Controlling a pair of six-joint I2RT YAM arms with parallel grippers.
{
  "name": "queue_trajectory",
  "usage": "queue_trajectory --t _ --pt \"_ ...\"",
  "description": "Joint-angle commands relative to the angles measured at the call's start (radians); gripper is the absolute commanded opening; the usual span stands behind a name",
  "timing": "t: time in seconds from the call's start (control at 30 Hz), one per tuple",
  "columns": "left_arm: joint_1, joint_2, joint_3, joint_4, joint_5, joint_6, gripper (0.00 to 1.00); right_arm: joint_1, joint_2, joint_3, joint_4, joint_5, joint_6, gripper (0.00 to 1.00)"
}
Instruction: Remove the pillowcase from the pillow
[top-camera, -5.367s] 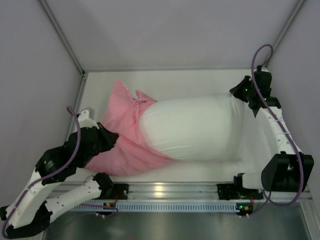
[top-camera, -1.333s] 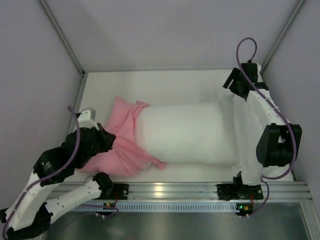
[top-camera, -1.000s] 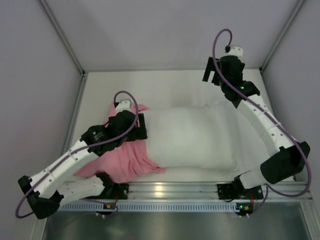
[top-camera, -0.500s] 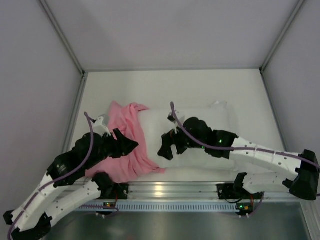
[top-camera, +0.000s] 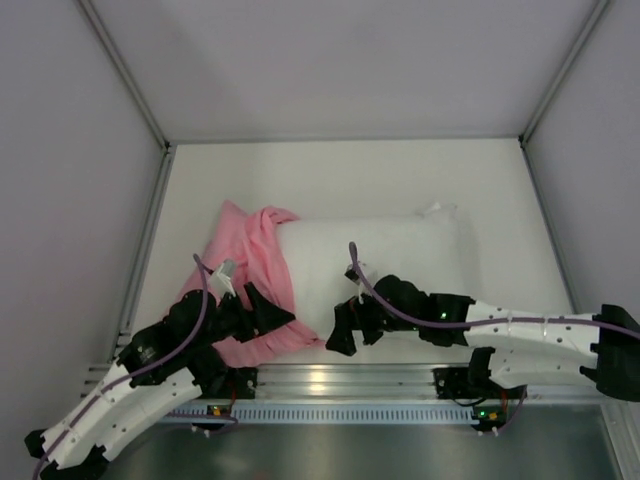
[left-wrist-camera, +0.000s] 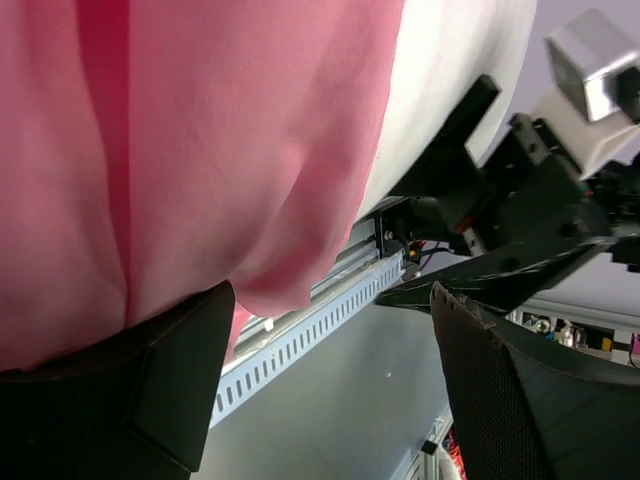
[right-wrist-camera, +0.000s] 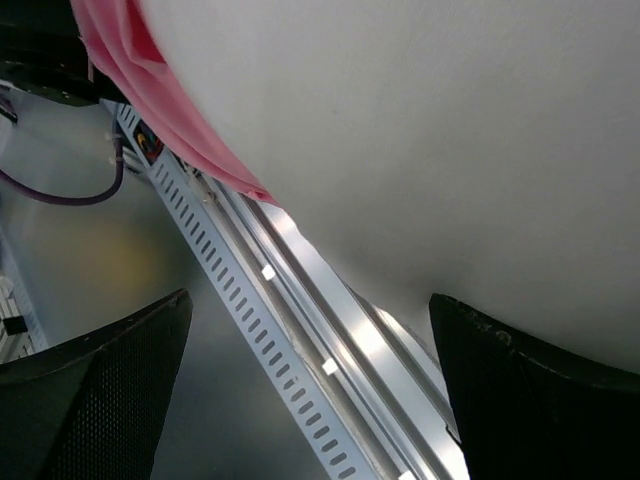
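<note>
Pillowcase (top-camera: 250, 265) (pink, bunched) covering only one end, pillow (top-camera: 390, 260) mostly bare

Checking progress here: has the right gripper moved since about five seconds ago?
Yes. The right gripper came from the far right corner toward the near rail, now beside the pillow.

Nothing legible anywhere at this moment. The small tag (top-camera: 437, 209) at the far corner of the pillow (top-camera: 400, 260) is too tiny for any print to be made out. In the right wrist view, a little circuit board (right-wrist-camera: 149, 143) sits at the metal rail (right-wrist-camera: 255, 335), blurred beyond reading.
</note>
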Motion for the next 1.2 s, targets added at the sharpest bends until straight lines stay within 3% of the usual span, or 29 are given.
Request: queue_trajectory --t 0.0,0.2,0.3,0.4,0.53,0.67,0.7,0.77,0.9,1.17 --pt "0.004 0.002 0.002 0.066 0.028 -0.031 0.83 0.034 0.081 -0.031 0.127 -0.016 0.048 0.97" --pt "0.004 0.146 0.062 0.065 0.060 -0.009 0.89 0.031 0.242 0.099 0.110 0.078 -0.071 1.00" --pt "0.004 0.195 0.051 0.065 0.076 -0.003 0.97 0.014 0.301 0.162 0.110 0.082 -0.108 0.99" --pt "0.004 0.241 0.025 0.036 0.044 0.010 0.98 0.012 0.296 0.172 0.110 0.211 -0.107 0.99" --pt "0.004 0.325 -0.018 0.017 -0.028 0.014 0.79 -0.011 0.235 0.147 0.111 0.257 -0.076 1.00" --pt "0.004 0.361 -0.030 -0.016 -0.140 0.037 0.37 -0.015 0.177 0.112 0.108 0.300 -0.027 0.99" --pt "0.004 0.365 -0.012 -0.044 -0.163 0.044 0.18 -0.015 0.166 0.112 0.101 0.305 -0.025 0.99" --pt "0.004 0.385 0.038 -0.082 -0.246 0.052 0.00 -0.015 0.137 0.122 0.088 0.302 -0.036 0.99" --pt "0.004 0.382 0.121 -0.141 -0.347 0.069 0.00 -0.014 0.105 0.173 0.030 0.303 -0.119 0.99" --pt "0.004 0.342 0.312 -0.105 -0.384 0.170 0.00 -0.014 0.022 0.213 -0.123 0.328 -0.240 1.00"
